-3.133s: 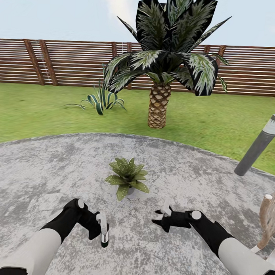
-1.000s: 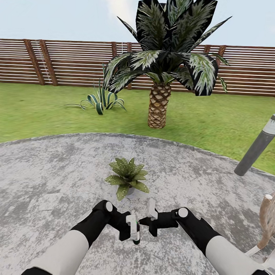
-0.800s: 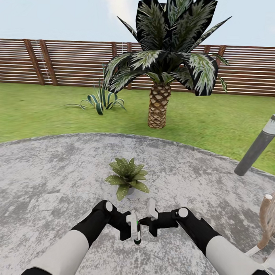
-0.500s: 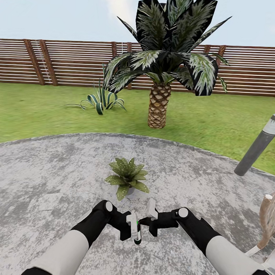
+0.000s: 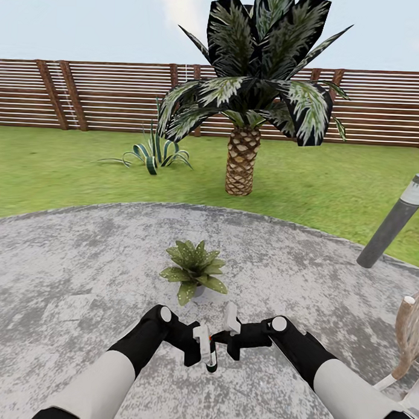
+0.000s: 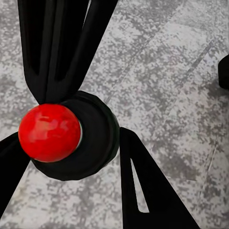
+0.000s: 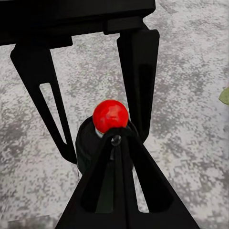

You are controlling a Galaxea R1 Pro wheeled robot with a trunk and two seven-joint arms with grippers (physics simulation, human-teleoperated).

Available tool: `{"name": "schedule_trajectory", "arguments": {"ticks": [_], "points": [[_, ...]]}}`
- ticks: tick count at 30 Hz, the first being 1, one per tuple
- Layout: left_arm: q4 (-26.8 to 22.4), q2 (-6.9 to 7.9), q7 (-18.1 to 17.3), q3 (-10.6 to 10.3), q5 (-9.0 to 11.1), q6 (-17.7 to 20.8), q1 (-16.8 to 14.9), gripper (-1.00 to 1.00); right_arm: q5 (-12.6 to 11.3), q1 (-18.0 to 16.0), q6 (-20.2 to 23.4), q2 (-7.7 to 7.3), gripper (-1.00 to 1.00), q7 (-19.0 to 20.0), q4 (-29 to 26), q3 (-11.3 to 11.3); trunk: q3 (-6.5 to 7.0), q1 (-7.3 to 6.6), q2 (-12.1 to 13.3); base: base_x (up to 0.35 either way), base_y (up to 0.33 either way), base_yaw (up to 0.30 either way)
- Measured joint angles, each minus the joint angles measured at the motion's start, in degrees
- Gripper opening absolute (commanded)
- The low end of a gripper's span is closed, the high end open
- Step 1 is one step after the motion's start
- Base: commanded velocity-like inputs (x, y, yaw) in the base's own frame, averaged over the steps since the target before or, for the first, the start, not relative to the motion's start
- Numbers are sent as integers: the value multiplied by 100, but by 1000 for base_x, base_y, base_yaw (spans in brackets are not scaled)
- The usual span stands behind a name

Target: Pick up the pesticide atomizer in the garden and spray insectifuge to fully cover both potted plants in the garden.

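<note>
Head view: we look down on a round grey paved patio (image 5: 81, 259) bordered by green lawn (image 5: 331, 177), with a brown slatted fence (image 5: 104, 97) at the far side. Our two black-and-white arms meet low in the centre of the scene. The left claw (image 5: 203, 349) holds the pesticide atomizer (image 5: 210, 353), a slim dark bottle hanging roughly upright with its lower end pointing at the paving. The right claw (image 5: 229, 331) sits just to the right of the bottle's top, its pale wrist housing raised beside it. One potted plant (image 5: 193, 270), a low rosette of pointed speckled leaves, stands on the patio just beyond the two claws. Farther off on the lawn we see a palm with a scaly trunk (image 5: 242, 159) and, to its left, a striped agave-like clump (image 5: 152, 152). A grey post (image 5: 391, 225) leans at the right edge of the patio. Left wrist view: the atomizer (image 6: 71, 136) appears end-on between the dark fingers of the left claw (image 6: 71, 143), which are closed against its body; its top (image 6: 49, 132) glows red. Right wrist view: the red top (image 7: 110, 114) lies at the tips of the closed fingers of the right claw (image 7: 102, 119); the paving lies below.
</note>
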Motion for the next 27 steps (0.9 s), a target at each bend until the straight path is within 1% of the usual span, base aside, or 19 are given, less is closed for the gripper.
{"name": "schedule_trajectory", "arguments": {"ticks": [5, 7, 11, 14, 16, 17, 23, 25, 27], "points": [[12, -3, 1, -6, -16, -2, -1, -100, 13, 2, 0, 1, -100, 0, 2, 4, 0, 0, 0, 0, 0, 0], [11, 41, 1, -26, -21, 1, -1, -100, 8, 3, 2, 2, -100, -2, 2, 1, 0, 0, 0, 0, 0, 0], [12, 277, 1, -29, -110, 15, -1, -100, 8, 3, 3, 2, -100, -2, 2, 1, 0, 0, 0, 0, 0, 0], [13, 487, 2, -24, -313, 27, -1, -100, 8, 3, 3, 2, -100, -2, 2, 1, 0, 0, 0, 0, 0, 0], [12, 652, 2, -24, -383, 28, -1, -100, 8, 3, 3, 2, -100, -3, 6, 1, 0, 0, 0, 0, 0, 0], [14, 740, 2, -22, -400, 28, -1, -100, 8, 3, 3, 2, 100, -2, 8, 1, 0, 0, 0, 0, 0, 0], [21, 1269, -5, 2, -419, 28, 22, -100, 17, 2, -19, -25, 100, -34, 44, 14, 0, 0, 0, 0, 0, 0], [16, 1429, 20, 31, -433, 46, 170, -100, 32, 6, -24, -64, 100, -82, 114, 19, -1, 0, 0, 0, 0, 0], [14, 1541, 256, 147, -399, 61, 281, -100, 36, 10, -35, -86, 100, -327, 471, 24, 0, 0, 0, 0, 0, 0]]}}
